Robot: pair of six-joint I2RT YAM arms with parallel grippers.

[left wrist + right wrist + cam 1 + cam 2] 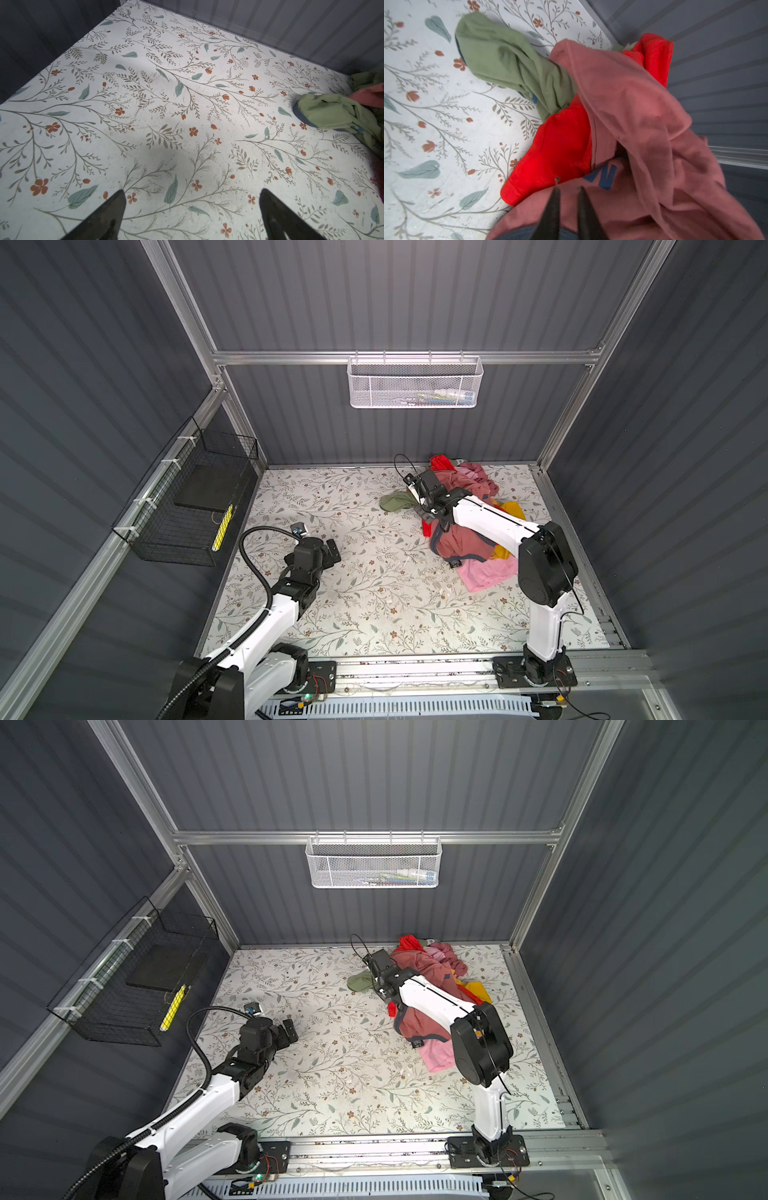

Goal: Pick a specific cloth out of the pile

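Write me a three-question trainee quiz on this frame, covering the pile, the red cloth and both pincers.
1. True or false: the left pincer is shut on the red cloth.
2. Which garment drapes over part of the red cloth? A. a yellow one; B. the dusty-pink garment; C. a light pink one.
3. Short answer: which pincer is at the pile?
Key
1. False: it stands open above the bare table, apart from the pile.
2. B.
3. The right pincer, poised over the dusty-pink garment.
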